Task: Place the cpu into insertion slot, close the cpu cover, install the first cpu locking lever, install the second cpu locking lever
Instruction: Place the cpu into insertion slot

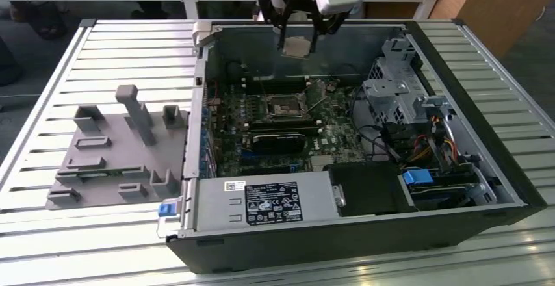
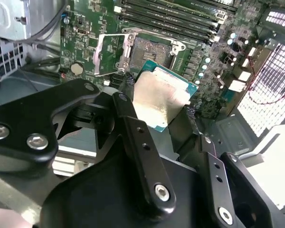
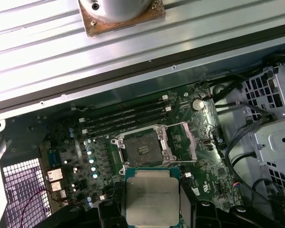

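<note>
Black fingers (image 2: 133,133) of the gripper (image 2: 157,100) sit closest to the lens in both wrist views. They pinch the cpu (image 2: 162,95) by two opposite edges, and its pale metal face shows between them.

Under everything lies the slatted table (image 1: 78,234), which carries the open case (image 1: 347,240). In the exterior view the gripper (image 1: 297,44) hangs over the far part of the case, raised above what lies inside. A grey fixture (image 1: 95,169) rests on the table outside the case, well apart from the fingers, on the exterior view's left.

Inside the case the green board (image 1: 338,140) lies flat below the fingers. A long black card (image 1: 277,140) lies across it, farther from the fingers than the slot (image 1: 284,106). Rows of memory slots (image 3: 128,116) run along the board just past the slot on the side away from the fingertips.

In the first wrist view the slot (image 3: 142,149) lies just beyond the fingertips, uncovered, with its dark contact field showing. The cover (image 3: 184,141) is swung open and tilts up at one side of the slot. In the second wrist view the cover (image 2: 109,53) shows as a silvery frame beside the slot (image 2: 149,50).

The cpu (image 3: 152,194) is off the board, held between the fingers (image 3: 111,209) and not touching the slot.
</note>
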`<state>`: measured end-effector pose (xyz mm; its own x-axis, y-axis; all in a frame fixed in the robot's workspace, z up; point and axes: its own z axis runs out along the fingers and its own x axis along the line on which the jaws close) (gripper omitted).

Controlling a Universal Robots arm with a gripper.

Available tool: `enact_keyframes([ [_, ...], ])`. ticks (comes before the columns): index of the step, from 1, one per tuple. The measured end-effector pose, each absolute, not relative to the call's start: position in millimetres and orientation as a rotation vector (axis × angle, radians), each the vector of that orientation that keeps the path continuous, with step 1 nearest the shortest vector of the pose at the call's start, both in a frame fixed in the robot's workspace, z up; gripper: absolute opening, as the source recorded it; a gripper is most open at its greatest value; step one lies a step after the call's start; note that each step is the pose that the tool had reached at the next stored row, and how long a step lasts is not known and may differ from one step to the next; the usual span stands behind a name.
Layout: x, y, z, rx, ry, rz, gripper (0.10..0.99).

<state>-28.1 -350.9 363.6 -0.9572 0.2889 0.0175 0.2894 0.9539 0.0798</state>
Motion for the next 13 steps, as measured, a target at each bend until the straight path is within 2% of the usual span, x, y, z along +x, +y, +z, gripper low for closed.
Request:
enact_keyframes([
  [13, -28.1, -350.8, 362.5, -0.654, -3.073, -0.106, 0.541],
])
